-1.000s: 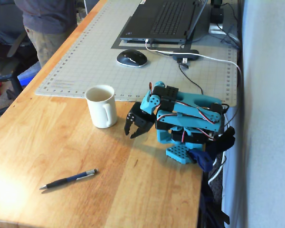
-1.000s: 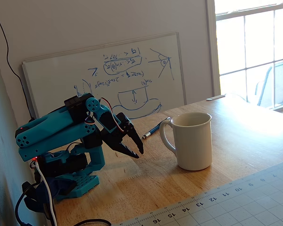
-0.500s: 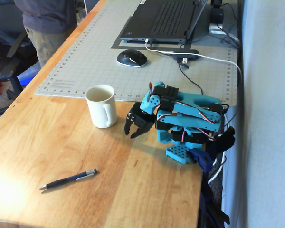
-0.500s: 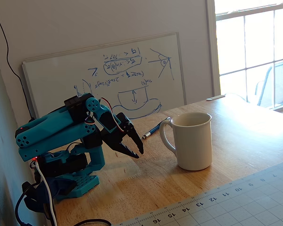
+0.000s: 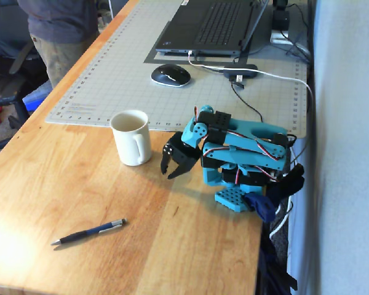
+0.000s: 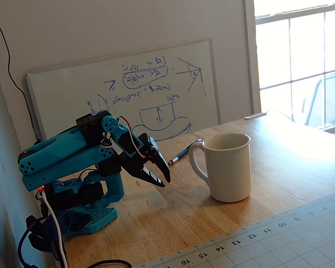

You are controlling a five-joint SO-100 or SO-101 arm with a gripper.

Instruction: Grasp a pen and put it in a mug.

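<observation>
The cream-white mug (image 5: 132,138) stands upright on the wooden table, handle toward the camera in a fixed view; it also shows in another fixed view (image 6: 229,166). The dark blue pen (image 5: 89,232) lies flat near the table's front edge, well away from the mug. Only its clicker end and part of its barrel show behind the mug's handle in a fixed view. My black gripper (image 5: 167,173) hangs low on the folded teal arm, just right of the mug, empty, with its jaws a little apart. It also shows in a fixed view (image 6: 165,174), left of the mug.
A grey cutting mat (image 5: 111,74) carries a laptop (image 5: 212,24), a mouse (image 5: 170,75) and a cabled hub (image 5: 240,70). A person (image 5: 58,31) stands at the far left. A whiteboard (image 6: 128,89) leans on the wall behind the arm.
</observation>
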